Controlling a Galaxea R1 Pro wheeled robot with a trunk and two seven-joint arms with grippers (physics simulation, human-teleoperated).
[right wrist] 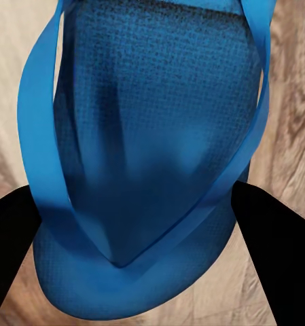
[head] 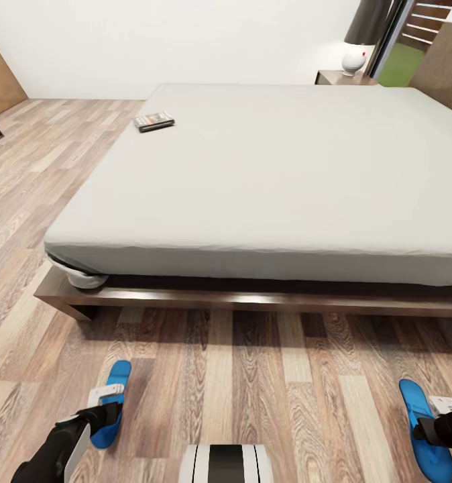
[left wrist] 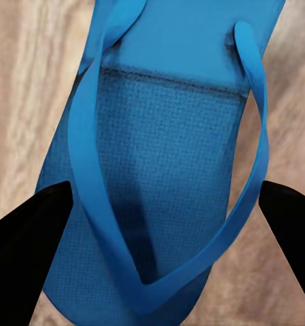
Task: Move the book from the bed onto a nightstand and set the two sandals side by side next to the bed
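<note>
Left gripper (left wrist: 162, 204) is holding one blue sandal (left wrist: 166, 149) up off the floor (head: 253, 389). Right gripper (right wrist: 135, 224) is holding the other sandal (right wrist: 145, 156) between its fingers. Book (head: 153, 121) is lying on the bed (head: 266, 174).

My head camera sits high and looks forward and down. It sees the wood floor (head: 253, 376) near my base, then the bed (head: 266, 174), and the white wall far behind it. Both my arms show at the bottom corners.

The camera on my left arm looks straight down, very close, at one blue sandal (left wrist: 159, 170) held in my left gripper. My head camera sees that same sandal (head: 113, 402) at its lower left.

The camera on my right arm also looks down, very close, at the other blue sandal (right wrist: 152, 170). My head camera sees it (head: 424, 429) at its lower right.
</note>
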